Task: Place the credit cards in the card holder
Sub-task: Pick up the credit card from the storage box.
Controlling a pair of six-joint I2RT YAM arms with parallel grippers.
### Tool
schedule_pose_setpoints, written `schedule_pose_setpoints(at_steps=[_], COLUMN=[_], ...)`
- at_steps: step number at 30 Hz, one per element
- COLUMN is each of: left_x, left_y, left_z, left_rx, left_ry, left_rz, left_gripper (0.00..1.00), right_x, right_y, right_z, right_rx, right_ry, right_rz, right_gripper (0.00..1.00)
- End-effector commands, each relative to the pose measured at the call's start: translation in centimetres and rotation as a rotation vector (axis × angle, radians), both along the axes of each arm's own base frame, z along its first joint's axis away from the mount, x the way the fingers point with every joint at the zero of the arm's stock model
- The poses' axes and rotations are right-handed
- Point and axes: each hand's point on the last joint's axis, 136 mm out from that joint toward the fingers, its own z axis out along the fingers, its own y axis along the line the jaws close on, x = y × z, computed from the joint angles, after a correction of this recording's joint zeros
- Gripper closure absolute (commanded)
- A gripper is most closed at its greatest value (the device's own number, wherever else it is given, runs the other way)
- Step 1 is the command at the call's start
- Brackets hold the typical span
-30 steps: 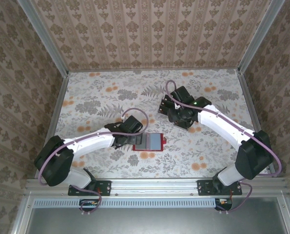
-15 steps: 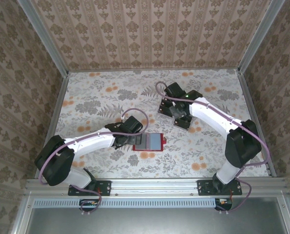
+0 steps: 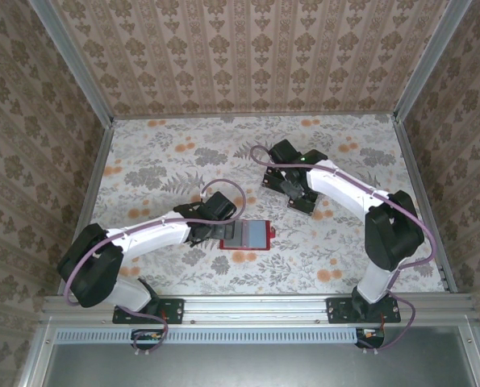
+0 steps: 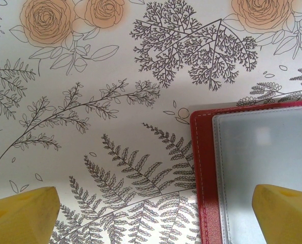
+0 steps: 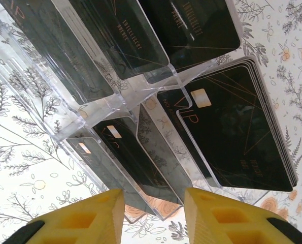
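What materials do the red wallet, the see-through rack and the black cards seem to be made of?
Red folding wallet: probably leather or imitation, matte, stitched edge. Clear rack: hard glossy plastic, transparent with reflections. Thin black cards: likely plastic, smooth sheen.

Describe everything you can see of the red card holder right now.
The card holder lies open and flat on the flowered table, partly under the open left gripper. It looks like red leather with pale stitching along the rim, and has a smooth grey inside. A small red tab juts from the side toward the right arm. One yellow fingertip hangs over the grey inside; whether it touches cannot be told.
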Motion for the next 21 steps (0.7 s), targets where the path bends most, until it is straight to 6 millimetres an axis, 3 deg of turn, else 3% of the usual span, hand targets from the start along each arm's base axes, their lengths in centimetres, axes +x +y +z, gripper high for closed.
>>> schedule_pose_setpoints(at_steps=[1, 21], left_x=[-0.1, 0.0], left_y=[0.6, 0.5], left_z=[-0.1, 0.1], left_rx=[-0.002, -0.018], left_ry=[0.002, -0.001], left_rz=[0.026, 0.034], left_gripper=[0.00, 0.00], right_x=[0.0, 0.2], right_y=[-1.3, -2.6], right_z=[-0.4, -2.4], right_rx=[-0.090, -0.172], right_ry=[0.012, 0.051], right_rz=[0.009, 0.012], right_gripper=[0.62, 0.73])
